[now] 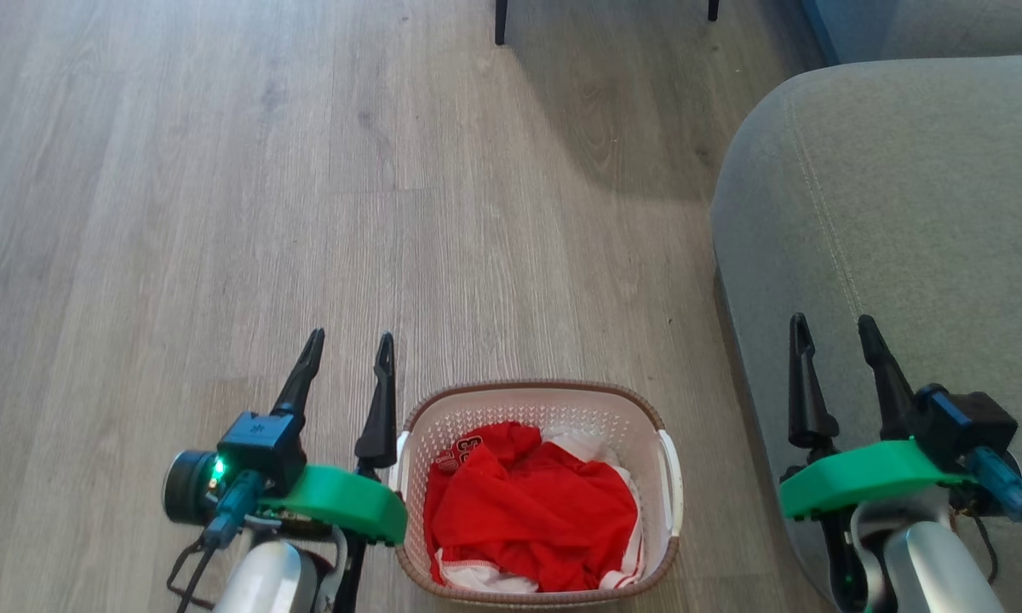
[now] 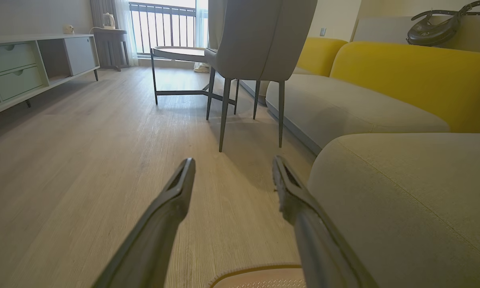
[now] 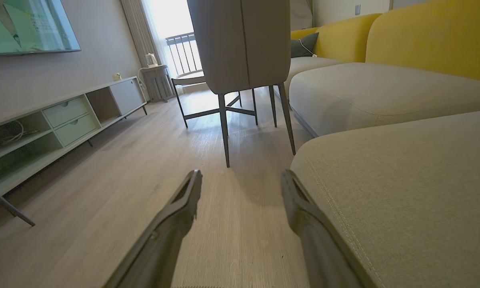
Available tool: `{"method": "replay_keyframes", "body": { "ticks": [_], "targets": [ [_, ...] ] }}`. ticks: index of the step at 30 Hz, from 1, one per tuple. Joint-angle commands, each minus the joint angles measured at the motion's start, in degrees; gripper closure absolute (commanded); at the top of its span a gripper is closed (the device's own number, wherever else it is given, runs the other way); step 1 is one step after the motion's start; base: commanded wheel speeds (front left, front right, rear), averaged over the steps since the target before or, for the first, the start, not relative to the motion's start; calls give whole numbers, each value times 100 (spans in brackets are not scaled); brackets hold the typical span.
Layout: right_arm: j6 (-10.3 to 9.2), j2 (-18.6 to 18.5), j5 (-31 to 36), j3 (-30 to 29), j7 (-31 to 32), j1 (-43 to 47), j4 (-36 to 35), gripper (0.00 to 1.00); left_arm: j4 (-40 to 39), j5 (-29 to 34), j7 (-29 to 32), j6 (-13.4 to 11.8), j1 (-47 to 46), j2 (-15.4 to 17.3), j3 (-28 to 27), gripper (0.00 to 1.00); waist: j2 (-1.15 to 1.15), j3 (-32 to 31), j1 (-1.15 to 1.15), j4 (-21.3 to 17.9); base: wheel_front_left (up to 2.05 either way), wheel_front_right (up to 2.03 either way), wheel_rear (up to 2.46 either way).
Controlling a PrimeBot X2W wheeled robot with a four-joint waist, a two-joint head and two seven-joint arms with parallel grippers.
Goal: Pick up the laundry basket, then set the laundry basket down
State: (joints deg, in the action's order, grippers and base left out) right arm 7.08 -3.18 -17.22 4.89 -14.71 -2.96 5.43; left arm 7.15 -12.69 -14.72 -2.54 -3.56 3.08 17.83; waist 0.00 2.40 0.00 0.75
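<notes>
So the laundry basket [image 1: 531, 388] sits on the floor [image 1: 221, 170] between the two hands, right beside the left hand [image 1: 349, 340], while the right hand [image 1: 833, 323] is farther off its other side over the sofa [image 1: 903, 213]; both hands are spread, holding nothing.

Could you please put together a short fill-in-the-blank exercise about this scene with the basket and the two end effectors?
1. The laundry basket stands on the wooden ____.
2. The clothing inside it is mostly ____.
3. Both the left end effector and the right end effector are ____, with nothing between their fingers.
4. The sofa backrest is coloured ____.

Missing words: floor; red; open; yellow.
</notes>
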Motion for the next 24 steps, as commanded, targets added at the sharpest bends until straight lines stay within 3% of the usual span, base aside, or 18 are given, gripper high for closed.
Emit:
{"method": "replay_keyframes", "body": {
  "ticks": [1, 14, 15, 24],
  "targets": [
    [41, 30, -37, 126, -29, -189, -157, 0, -157, -1, -28, -28, -203, -20, -212, 0, 0, -11, 0, 1, 0, 0, 0],
    [41, 30, 12, 158, -29, -168, -128, 0, -119, -92, -28, -83, -134, -20, -202, 0, 0, -51, 0, 23, 0, 0, 0],
    [0, 1, 0, 30, 0, 1, 46, 100, 57, -70, 0, -70, 8, 0, -3, 100, 0, -52, 0, 23, 0, 0, 0],
    [2, -18, -353, 49, 72, 110, 387, 100, 365, -442, 65, -34, 157, 24, -53, 100, 0, -59, 0, 19, 0, 0, 0]
  ]
}}
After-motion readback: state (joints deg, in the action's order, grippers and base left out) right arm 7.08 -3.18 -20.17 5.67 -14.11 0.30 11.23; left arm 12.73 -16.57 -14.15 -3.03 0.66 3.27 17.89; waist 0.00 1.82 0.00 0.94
